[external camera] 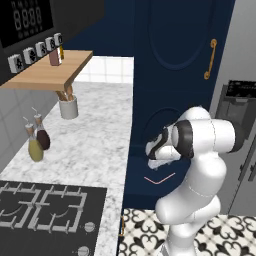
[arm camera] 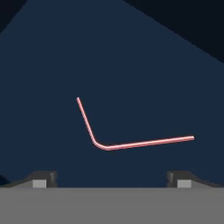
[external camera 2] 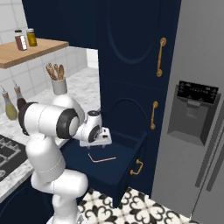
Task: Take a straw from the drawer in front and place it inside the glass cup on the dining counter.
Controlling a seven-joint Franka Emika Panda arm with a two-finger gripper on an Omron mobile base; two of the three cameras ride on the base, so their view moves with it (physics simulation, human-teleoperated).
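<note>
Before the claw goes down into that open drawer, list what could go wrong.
1. The straw is thin, bent and lies flat on the drawer floor; the open claw may close above it or slide off it.
2. The bend sits left of the claw's centre in the hand view, so the grip could land off balance and the straw may swing.
3. The drawer's front wall is close to the descending hand.

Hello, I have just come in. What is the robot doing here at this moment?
The white robot arm holds its two-finger gripper above an open dark navy drawer in the kitchen cabinets. A thin pinkish-red straw, bent at an angle, lies on the drawer's floor. The dark fingertips are wide apart and nothing is between them, so the straw is not yet picked up.
</note>
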